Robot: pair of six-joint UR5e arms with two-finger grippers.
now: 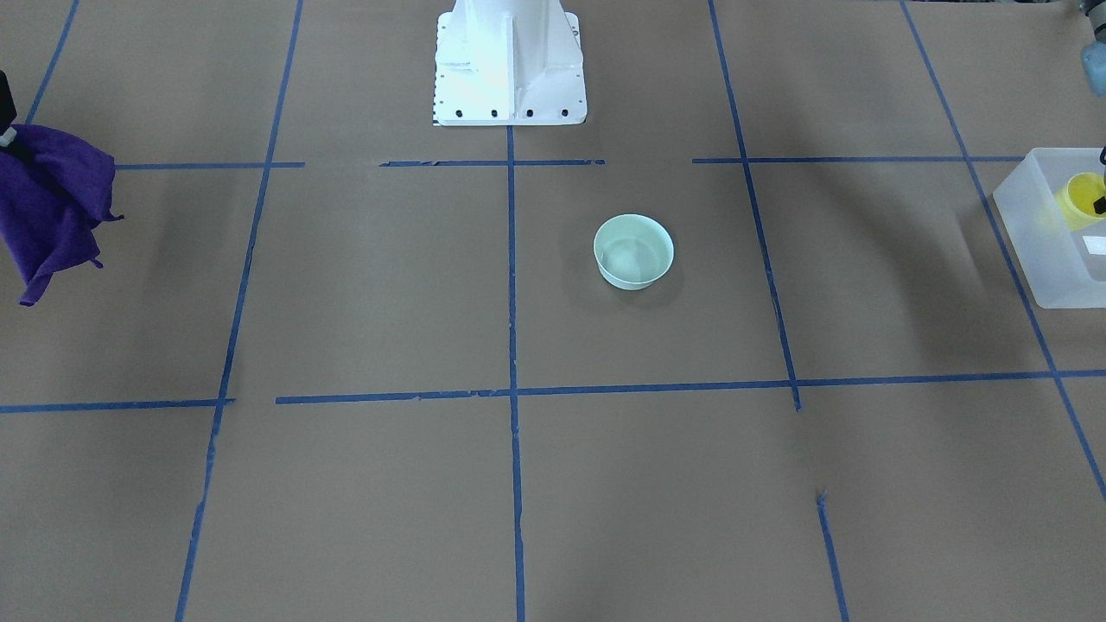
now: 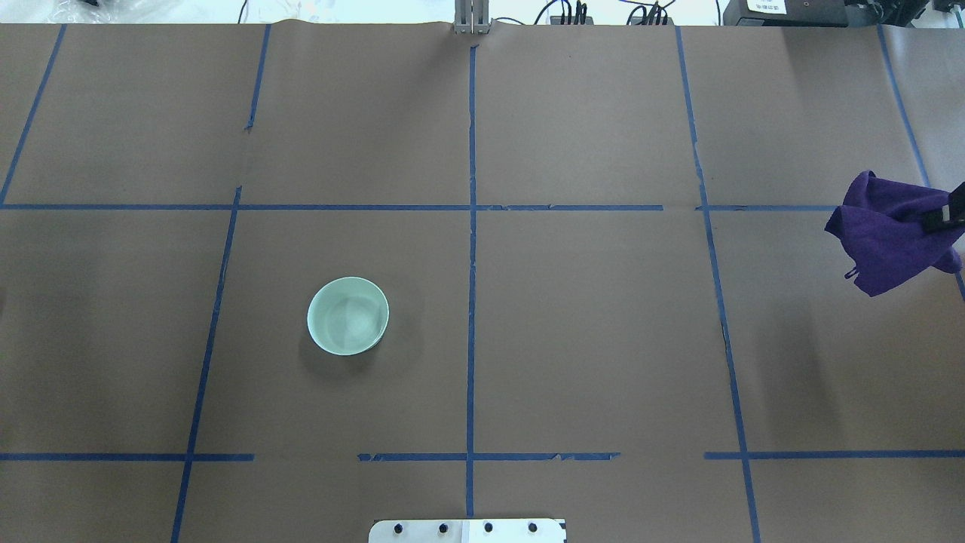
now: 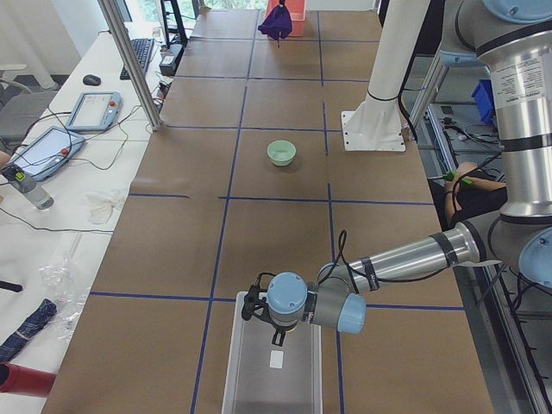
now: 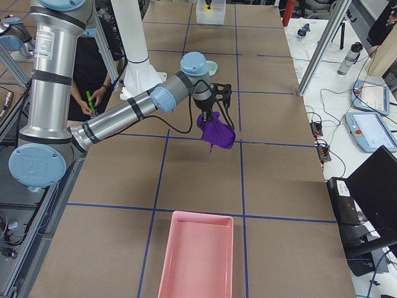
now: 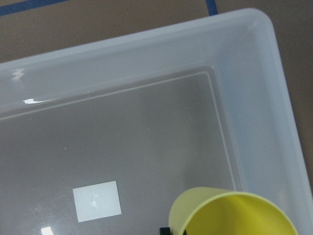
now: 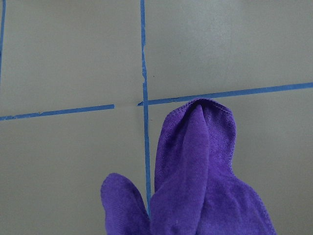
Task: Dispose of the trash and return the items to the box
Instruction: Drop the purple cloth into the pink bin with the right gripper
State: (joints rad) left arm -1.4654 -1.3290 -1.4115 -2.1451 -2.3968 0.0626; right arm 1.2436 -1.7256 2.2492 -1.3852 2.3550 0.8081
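My left gripper point(image 1: 1099, 204) is shut on the small yellow cup point(image 1: 1082, 199) and holds it inside the frosted-white box point(image 1: 1041, 250) at the table's left end. In the left wrist view the cup point(image 5: 234, 215) sits low over the box floor point(image 5: 146, 142), near a corner. My right gripper point(image 2: 947, 216) is shut on a purple cloth point(image 2: 889, 234) and holds it hanging above the table at the right side. The cloth also shows in the right wrist view point(image 6: 195, 181) and the exterior right view point(image 4: 217, 132). A mint-green bowl point(image 2: 347, 315) stands upright mid-table.
A pink tray point(image 4: 195, 254) lies at the table's right end, beyond the hanging cloth. The white robot base point(image 1: 510, 65) stands at the table's near edge. Blue tape lines cross the brown table. A white label point(image 5: 96, 200) lies on the box floor.
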